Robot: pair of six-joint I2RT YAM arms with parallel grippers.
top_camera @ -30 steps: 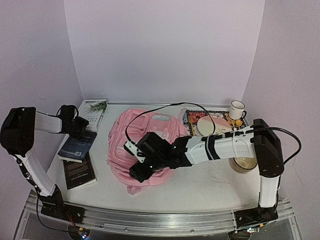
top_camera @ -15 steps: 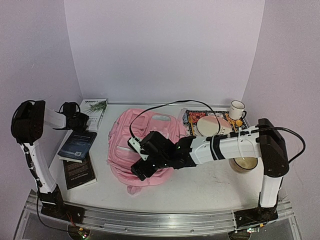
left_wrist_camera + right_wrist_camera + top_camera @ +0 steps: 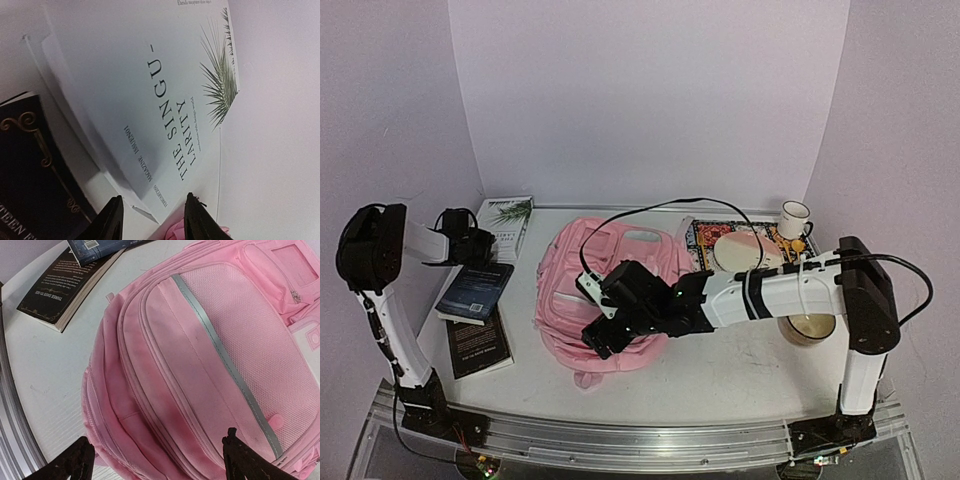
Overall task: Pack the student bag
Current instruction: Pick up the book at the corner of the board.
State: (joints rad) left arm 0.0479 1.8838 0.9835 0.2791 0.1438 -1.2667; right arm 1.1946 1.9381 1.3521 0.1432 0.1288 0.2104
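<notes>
the student bag (image 3: pixel 570 275) lies flat on the table (image 3: pixel 720 370), pockets up, with a grey strip running beside its mesh front panel (image 3: pixel 250 340).

left of the bag, at the far corner, a white magazine (image 3: pixel 150 100) reads "the singu-larity" next to a drawn palm frond (the finer line beside the title is too small to read surely). close to its near edge is a dark book (image 3: pixel 30 170) with gold scrollwork and the gold fragment "teen e". from above, a blue book (image 3: pixel 475 290) with a code panel lies left of the bag, overlapping a black book (image 3: pixel 478 345) nearer the front; the black book's white print is too small to read.

right of the bag, a white mug (image 3: pixel 794 218) and a pale round plate (image 3: pixel 738 250) sit on a patterned mat (image 3: pixel 705 238). a bowl (image 3: pixel 807 328) stands further right and nearer; its inside looks pale tan, and i cannot tell what it or the mug holds.

the left gripper (image 3: pixel 155 220) hovers over the magazine's corner, fingers apart and gripping nothing. the right gripper (image 3: pixel 157 460) hangs over the bag's front pocket, fingers spread wide, holding nothing.
</notes>
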